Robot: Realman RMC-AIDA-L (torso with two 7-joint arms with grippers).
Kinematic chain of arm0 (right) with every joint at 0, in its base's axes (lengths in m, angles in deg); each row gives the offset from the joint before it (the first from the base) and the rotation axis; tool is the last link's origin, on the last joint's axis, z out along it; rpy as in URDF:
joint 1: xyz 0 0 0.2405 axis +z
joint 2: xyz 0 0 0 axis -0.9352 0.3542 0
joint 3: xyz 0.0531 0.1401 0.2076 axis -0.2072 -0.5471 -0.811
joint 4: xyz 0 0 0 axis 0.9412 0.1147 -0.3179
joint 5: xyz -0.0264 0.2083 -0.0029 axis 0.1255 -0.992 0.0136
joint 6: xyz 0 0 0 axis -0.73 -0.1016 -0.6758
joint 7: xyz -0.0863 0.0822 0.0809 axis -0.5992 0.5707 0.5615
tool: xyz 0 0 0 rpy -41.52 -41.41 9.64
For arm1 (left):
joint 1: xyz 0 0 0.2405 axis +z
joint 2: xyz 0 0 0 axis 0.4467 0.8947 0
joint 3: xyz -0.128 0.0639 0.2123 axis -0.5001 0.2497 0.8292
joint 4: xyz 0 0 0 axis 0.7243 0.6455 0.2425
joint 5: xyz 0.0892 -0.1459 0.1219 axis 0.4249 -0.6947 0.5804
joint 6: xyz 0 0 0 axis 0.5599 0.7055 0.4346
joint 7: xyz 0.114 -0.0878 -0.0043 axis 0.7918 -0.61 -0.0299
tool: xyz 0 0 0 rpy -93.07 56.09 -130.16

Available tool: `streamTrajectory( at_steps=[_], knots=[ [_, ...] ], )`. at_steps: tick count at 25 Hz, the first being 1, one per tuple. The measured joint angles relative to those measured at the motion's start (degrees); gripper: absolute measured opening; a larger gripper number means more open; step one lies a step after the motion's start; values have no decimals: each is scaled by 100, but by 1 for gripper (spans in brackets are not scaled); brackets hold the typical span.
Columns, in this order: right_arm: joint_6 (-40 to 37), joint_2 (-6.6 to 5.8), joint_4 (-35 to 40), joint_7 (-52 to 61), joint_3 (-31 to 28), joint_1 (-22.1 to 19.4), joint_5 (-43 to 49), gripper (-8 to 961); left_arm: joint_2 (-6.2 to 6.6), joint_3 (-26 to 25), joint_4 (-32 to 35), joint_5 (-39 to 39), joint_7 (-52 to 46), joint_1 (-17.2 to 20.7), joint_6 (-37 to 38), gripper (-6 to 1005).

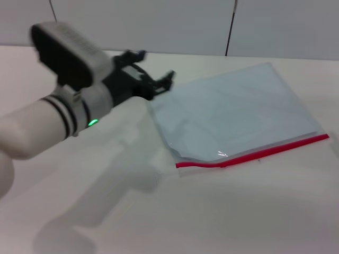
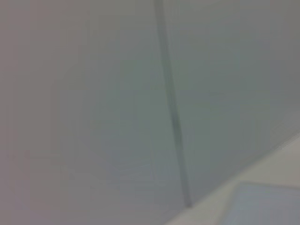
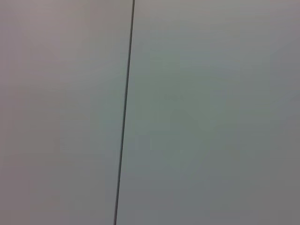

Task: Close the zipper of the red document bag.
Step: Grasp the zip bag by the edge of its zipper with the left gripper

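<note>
The left arm's black tool (image 1: 151, 79), fingers spread, hovers beside the flat translucent pale-blue plastic document bag (image 1: 233, 114) on the white worktop (image 1: 238, 211).

This looks like a robot test bench in a lab or plain work room rather than a home. A bare white table (image 1: 222, 211) fills the head view, backed by smooth pale grey wall panels (image 1: 159, 26) split by thin dark vertical seams (image 3: 125, 112). Both wrist views show those same blank panels, the left one also a bit of the table and bag. Nothing domestic or decorative is on show.
</note>
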Motion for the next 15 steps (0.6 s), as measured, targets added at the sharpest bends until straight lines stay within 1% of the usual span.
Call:
streamTrajectory(
  at_steps=[1,2,4,6,7,8,10,12,14,15],
  knots=[
    [0,0,1,0,0,-1,1,822,21,-231,378,1,253,48,591,819],
    [0,0,2,0,0,-2,0,822,21,-402,611,1,452,96,1070,819],
    [1,0,2,0,0,-2,0,821,-32,-911,1142,6,897,227,2170,819],
    [0,0,2,0,0,3,0,821,-171,-1451,1598,106,1246,344,3309,819],
    [1,0,2,0,0,6,1,821,-242,-1630,1730,181,1310,381,3659,819],
    [3,0,2,0,0,8,0,821,-336,-1828,1867,368,1331,413,4065,819],
    [7,0,2,0,0,12,1,821,-605,-2233,2150,912,1333,455,4954,818],
    [10,0,2,0,0,17,0,821,-924,-2520,2352,1658,1322,428,5796,818],
    [10,0,2,0,0,22,1,821,-1259,-2641,2462,2492,1314,349,6513,818],
    [10,0,2,0,0,23,1,821,-1394,-2644,2484,2785,1313,316,6729,818]
  ],
)
